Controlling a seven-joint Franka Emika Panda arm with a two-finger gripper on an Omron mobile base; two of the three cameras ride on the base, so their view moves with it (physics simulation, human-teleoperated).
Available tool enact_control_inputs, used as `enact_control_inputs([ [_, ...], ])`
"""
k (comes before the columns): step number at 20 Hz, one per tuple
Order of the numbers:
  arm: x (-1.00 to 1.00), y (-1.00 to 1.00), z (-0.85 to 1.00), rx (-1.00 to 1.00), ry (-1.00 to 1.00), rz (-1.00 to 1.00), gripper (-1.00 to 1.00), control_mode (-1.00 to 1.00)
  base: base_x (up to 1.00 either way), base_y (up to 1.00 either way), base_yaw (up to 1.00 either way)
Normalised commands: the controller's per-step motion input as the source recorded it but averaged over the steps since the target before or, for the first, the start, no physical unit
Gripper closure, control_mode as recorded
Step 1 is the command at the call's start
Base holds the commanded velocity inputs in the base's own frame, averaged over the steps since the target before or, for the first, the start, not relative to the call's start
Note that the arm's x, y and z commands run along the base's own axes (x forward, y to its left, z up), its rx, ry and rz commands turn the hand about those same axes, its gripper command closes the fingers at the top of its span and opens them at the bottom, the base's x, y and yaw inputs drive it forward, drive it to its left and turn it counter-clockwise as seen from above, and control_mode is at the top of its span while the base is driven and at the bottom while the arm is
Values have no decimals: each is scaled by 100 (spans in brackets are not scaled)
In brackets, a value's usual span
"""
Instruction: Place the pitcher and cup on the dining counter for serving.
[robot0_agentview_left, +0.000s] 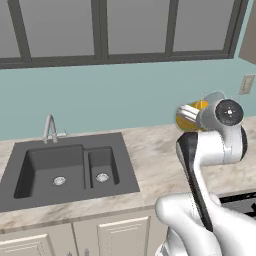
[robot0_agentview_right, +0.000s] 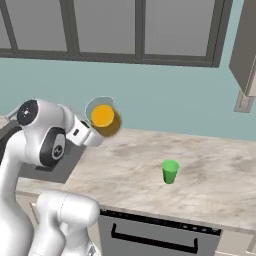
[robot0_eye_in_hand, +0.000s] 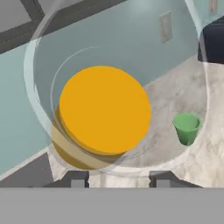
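Note:
My gripper (robot0_eye_in_hand: 119, 179) is shut on the pitcher (robot0_agentview_right: 103, 117), a clear tapered vessel with golden-yellow inside. It holds the pitcher in the air above the marbled sink counter (robot0_agentview_right: 125, 170). In the left base view the pitcher (robot0_agentview_left: 191, 116) shows just behind my wrist. The hand view looks straight onto the pitcher (robot0_eye_in_hand: 105, 109), with one dark fingertip at each side of its lower edge. The small green cup (robot0_agentview_right: 170, 171) stands upright on the counter, to the right of the pitcher and apart from it. It also appears as the cup (robot0_eye_in_hand: 187, 127) at the right of the hand view. The dining counter is out of view.
A dark double sink (robot0_agentview_left: 70, 167) with a faucet (robot0_agentview_left: 50, 129) lies to the left. An oven front with a handle (robot0_agentview_right: 155, 235) sits below the counter edge. A wall cabinet (robot0_agentview_right: 245, 45) hangs at the upper right, and windows run above the teal wall.

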Motion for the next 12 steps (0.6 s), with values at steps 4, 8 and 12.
enact_control_inputs([
  [4, -79, 53, -1, 0, 0, 82, 100, -100, 0, 0, 0],
  [8, -46, 19, 0, -1, -4, 31, 100, -100, 0, 0, 0],
  [12, 59, 5, 0, -4, 0, -17, 100, -100, 0, 0, 0],
])
